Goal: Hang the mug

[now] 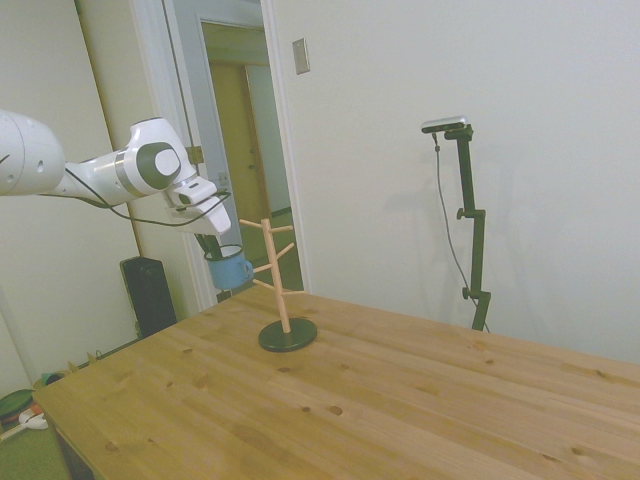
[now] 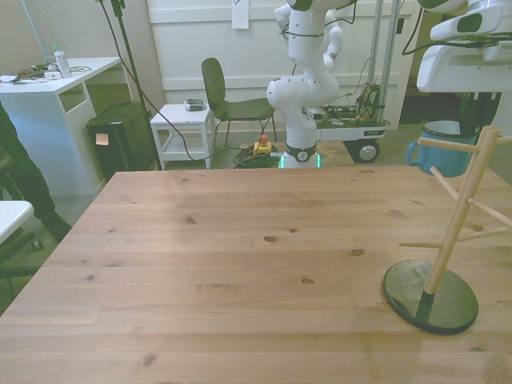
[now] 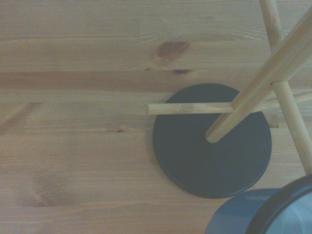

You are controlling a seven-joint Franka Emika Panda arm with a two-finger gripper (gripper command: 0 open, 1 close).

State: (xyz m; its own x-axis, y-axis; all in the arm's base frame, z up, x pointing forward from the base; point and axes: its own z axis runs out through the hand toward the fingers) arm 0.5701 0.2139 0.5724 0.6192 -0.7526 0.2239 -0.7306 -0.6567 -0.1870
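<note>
One mug (image 1: 229,270) in the pincer (image 1: 218,250) beside one mug tree (image 1: 278,288)

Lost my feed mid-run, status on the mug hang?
Hand shut on the small light-blue enamel mug, held in the air. Mug beside the wooden mug tree with dark round base, level with the middle pegs, not hung yet. Nothing in the way.

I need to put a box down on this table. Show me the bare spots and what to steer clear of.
Nearly all of the wooden table is bare: everything from the front view's left edge across to the mug tree. The crowded corner is at the front view's right, where the gripper holds the mug in the air by the tree's upper pegs.
</note>
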